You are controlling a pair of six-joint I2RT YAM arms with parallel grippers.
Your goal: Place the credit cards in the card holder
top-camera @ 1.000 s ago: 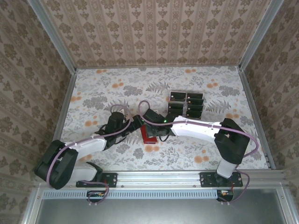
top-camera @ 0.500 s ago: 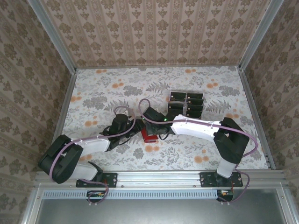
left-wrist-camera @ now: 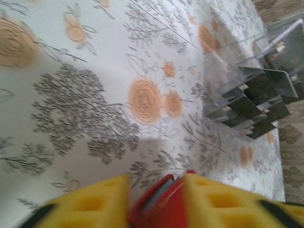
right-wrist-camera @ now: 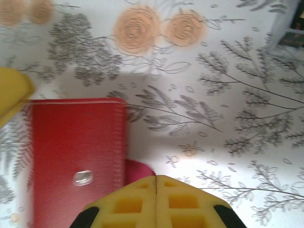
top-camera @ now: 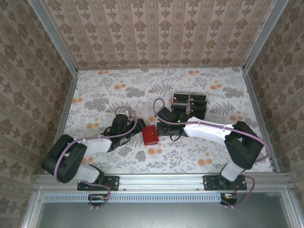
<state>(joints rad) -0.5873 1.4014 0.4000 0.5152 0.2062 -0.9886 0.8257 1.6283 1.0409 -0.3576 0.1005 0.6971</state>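
The red card holder (top-camera: 150, 135) lies folded flat on the floral table between the two arms. In the left wrist view its edge (left-wrist-camera: 164, 202) sits between the yellow fingers (left-wrist-camera: 95, 204) of my left gripper (left-wrist-camera: 154, 183), which comes at it from the left (top-camera: 139, 128). My right gripper (top-camera: 163, 130) is shut just right of the holder. Its closed tips (right-wrist-camera: 156, 179) rest beside a small red flap (right-wrist-camera: 137, 168), with nothing seen between them. The holder's face with its silver snap (right-wrist-camera: 83, 178) shows there. Black credit cards (top-camera: 189, 105) stand in a clear rack behind.
The clear rack with the cards (left-wrist-camera: 251, 102) stands at the back right of centre, and its corner (right-wrist-camera: 289, 33) is just beyond the right gripper. Patterned walls enclose the table on three sides. An aluminium rail (top-camera: 161, 180) runs along the near edge.
The card holder stood partly open under the right gripper; it now lies folded flat. The right gripper has drawn back to the right, and the left gripper has shifted slightly along the holder's left side.
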